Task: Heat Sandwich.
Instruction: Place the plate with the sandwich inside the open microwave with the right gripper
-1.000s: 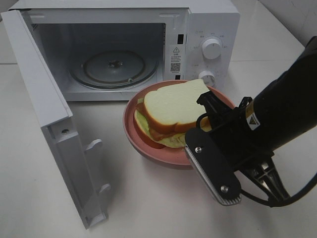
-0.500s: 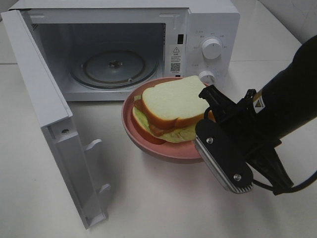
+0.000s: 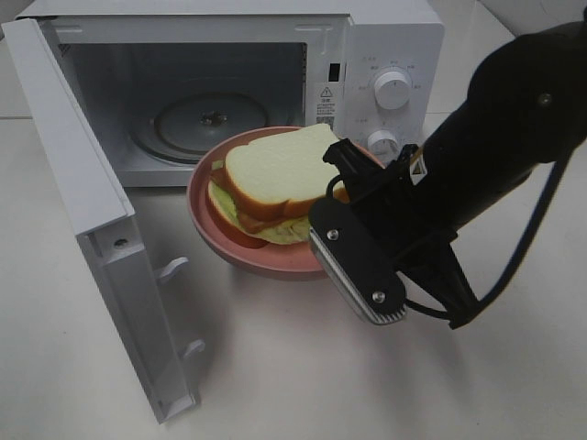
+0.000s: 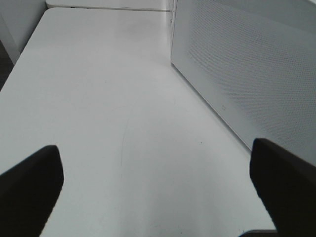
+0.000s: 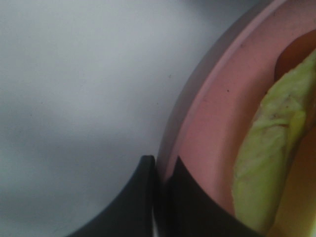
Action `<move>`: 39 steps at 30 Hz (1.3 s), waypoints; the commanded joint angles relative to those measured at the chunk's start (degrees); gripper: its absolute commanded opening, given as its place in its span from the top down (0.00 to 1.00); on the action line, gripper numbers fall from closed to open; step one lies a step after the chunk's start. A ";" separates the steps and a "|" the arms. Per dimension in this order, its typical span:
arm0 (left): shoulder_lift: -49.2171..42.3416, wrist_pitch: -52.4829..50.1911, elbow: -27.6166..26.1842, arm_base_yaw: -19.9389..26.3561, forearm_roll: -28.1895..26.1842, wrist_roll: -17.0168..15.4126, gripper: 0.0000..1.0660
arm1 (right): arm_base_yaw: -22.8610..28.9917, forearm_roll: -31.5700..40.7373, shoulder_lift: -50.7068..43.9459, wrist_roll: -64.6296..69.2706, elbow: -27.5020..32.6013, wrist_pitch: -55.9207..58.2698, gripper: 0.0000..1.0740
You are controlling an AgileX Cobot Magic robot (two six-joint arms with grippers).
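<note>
the right jaws are pressed together on the near rim of the pink plate [image 5: 217, 123], one tip on top of the lip and one under it, pinching nothing else. the sandwich [image 3: 280, 170] rides loose on that plate, just in front of the open mouth of the microwave [image 3: 394, 37], and from the shadow underneath i'd say the plate is off the counter [image 3: 275, 367]. it looks a light, soft load: spongy bread, a limp lettuce leaf [image 5: 266, 158] hanging out the side and layers that could slide apart, so i'd leave the bread alone and carry by the stiff rim as is being done. a hold on one edge makes the far side want to dip, and the smooth plate could slip, so level and slow seems wise. ahead, the glass turntable [image 3: 215, 119] sits bare with room for the plate, but the opening's sill and its right post by the knobs [image 3: 383, 142] are close to the plate. the door [image 3: 83, 211] stands swung wide on the left, clear of the path. the left jaws are spread wide, fingers [image 4: 29, 187] empty over bare counter beside a white dotted panel, well away.
</note>
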 commanded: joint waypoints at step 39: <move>-1.15 -0.46 0.06 0.11 -0.06 0.00 0.08 | 2.23 -1.26 23.09 5.16 -32.31 9.17 1.00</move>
